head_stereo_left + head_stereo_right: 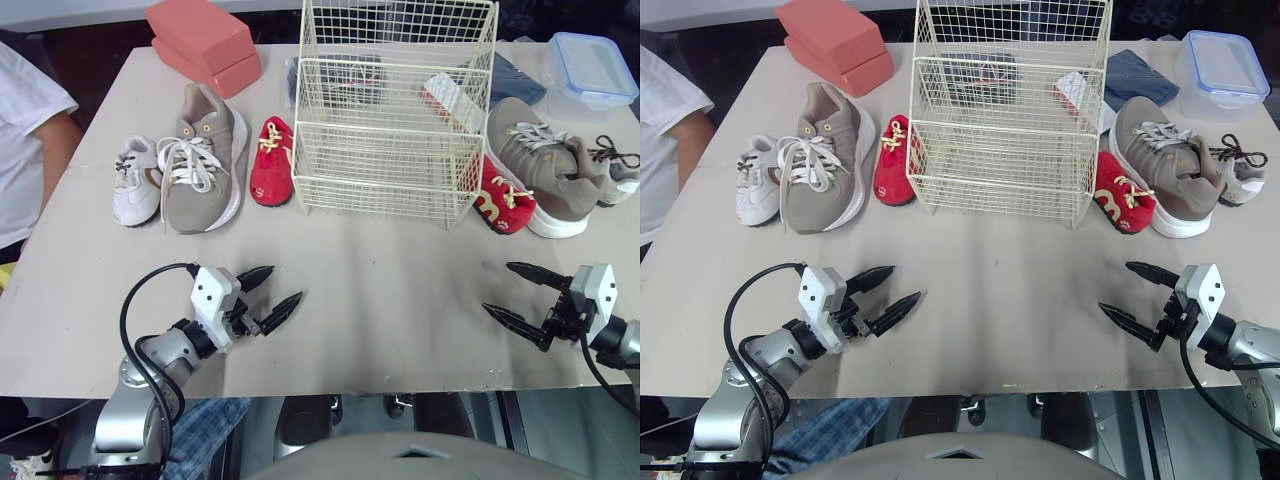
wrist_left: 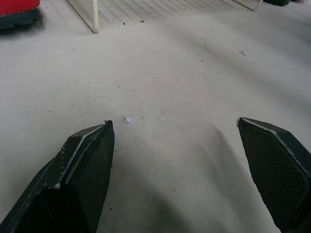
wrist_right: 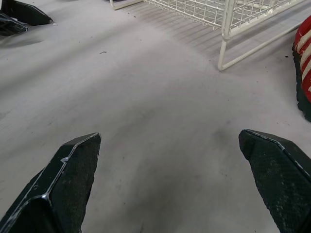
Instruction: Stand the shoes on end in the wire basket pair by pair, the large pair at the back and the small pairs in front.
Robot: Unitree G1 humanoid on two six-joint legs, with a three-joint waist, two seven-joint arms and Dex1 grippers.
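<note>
Near the back middle of the counter (image 1: 380,260): wire basket (image 1: 380,200), upright, open on top. Through its wires, a dark thing (image 1: 355,75) and a white and red pack (image 1: 452,98); inside or behind, cannot tell. On the robot's left of the basket, flat on their soles in a row: left red shoe (image 1: 271,160) just beside the wires, then left big tan shoe (image 1: 205,160), then left small white shoe (image 1: 135,180). On the other side, right red shoe (image 1: 503,200) touching the basket's front corner, right big tan shoe (image 1: 545,170) just beside it, right small grey shoe (image 1: 615,170) behind that one by the counter's edge. All six shoes out on the counter, none stood up in the basket. Two red blocks (image 1: 205,42) stacked at the back left. Clear box (image 1: 588,70) with a blue lid on at the back right, dark blue cloth (image 1: 515,75) between it and the basket. Person's white sleeve (image 1: 25,130) at the left edge. Left end effector (image 1: 286,283) low over the front of the counter, well apart from the shoes, fingers spread apart, gripping nothing. Right end effector (image 1: 497,287) low at the front right, fingers spread wide too, pointing in toward the middle, gripping nothing. Bare counter between each one and the shoes.
</note>
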